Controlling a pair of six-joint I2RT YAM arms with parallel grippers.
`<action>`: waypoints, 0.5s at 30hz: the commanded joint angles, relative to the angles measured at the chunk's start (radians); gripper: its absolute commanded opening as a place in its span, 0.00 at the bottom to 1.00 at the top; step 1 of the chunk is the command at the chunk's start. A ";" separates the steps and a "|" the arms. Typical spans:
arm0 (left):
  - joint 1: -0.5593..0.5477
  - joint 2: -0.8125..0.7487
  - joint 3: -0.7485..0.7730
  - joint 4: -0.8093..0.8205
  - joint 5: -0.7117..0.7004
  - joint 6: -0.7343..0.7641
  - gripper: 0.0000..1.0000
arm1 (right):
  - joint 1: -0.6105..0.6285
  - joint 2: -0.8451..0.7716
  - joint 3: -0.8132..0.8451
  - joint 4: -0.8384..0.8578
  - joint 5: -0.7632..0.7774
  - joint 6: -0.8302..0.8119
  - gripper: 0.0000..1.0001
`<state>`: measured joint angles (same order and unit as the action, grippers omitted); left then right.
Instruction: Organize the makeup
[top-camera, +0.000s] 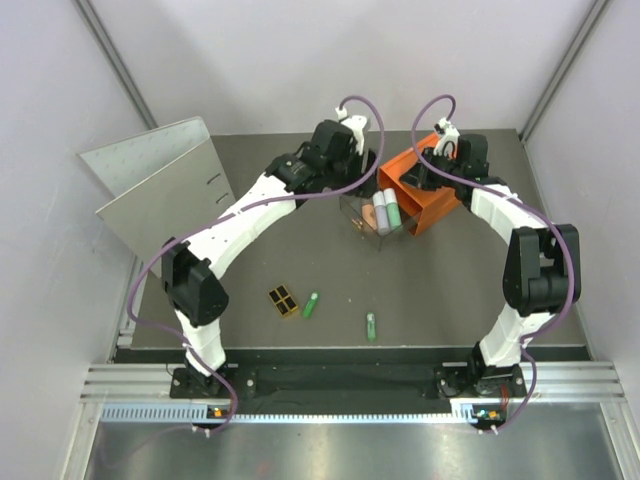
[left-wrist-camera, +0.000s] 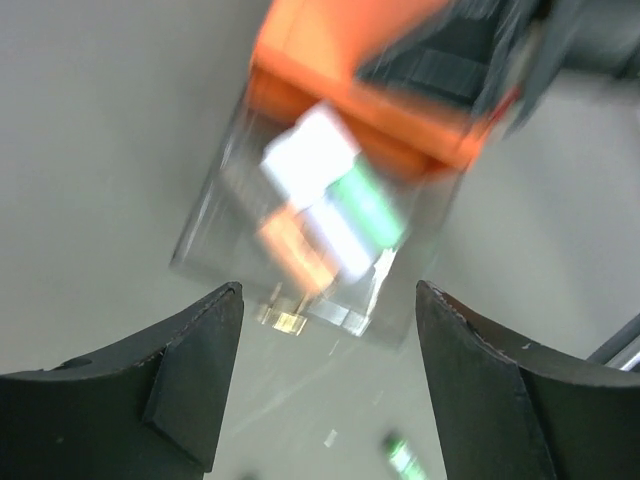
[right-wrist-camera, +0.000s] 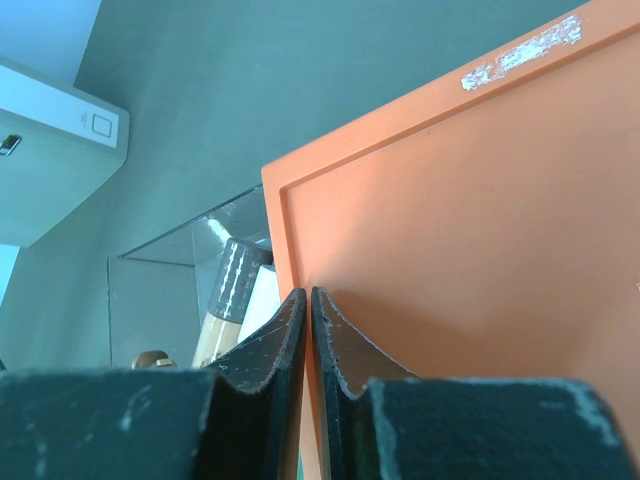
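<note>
Three short tubes, orange (top-camera: 368, 216), lavender-white (top-camera: 381, 212) and mint green (top-camera: 394, 214), lie in a clear drawer (top-camera: 358, 222) pulled out of the orange drawer box (top-camera: 428, 203). The black-and-gold palette (top-camera: 284, 300) and two green sticks (top-camera: 311, 305) (top-camera: 371, 326) lie on the table near the front. My left gripper (left-wrist-camera: 330, 300) is open and empty above the drawer's front; its view is blurred, showing the tubes (left-wrist-camera: 330, 190) and one stick (left-wrist-camera: 405, 460). My right gripper (right-wrist-camera: 310, 300) is shut on the orange box's wall (right-wrist-camera: 450, 230).
A large grey box with small dark handles stands at the back left, and its corner shows in the right wrist view (right-wrist-camera: 50, 170). White enclosure walls ring the table. A dark-capped tube (right-wrist-camera: 235, 285) shows through the clear drawer beside my right fingers.
</note>
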<state>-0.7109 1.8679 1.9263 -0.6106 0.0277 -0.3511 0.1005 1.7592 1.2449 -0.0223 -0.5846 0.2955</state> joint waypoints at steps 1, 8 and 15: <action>0.004 -0.091 -0.194 -0.054 -0.006 0.115 0.75 | -0.001 0.129 -0.091 -0.326 0.108 -0.073 0.09; 0.005 -0.193 -0.406 -0.009 0.017 0.123 0.80 | -0.004 0.137 -0.085 -0.334 0.109 -0.076 0.08; 0.005 -0.151 -0.452 0.032 0.021 0.129 0.99 | -0.002 0.135 -0.081 -0.344 0.112 -0.085 0.08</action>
<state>-0.7109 1.7378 1.4723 -0.6464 0.0372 -0.2420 0.1005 1.7699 1.2522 -0.0235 -0.5930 0.2886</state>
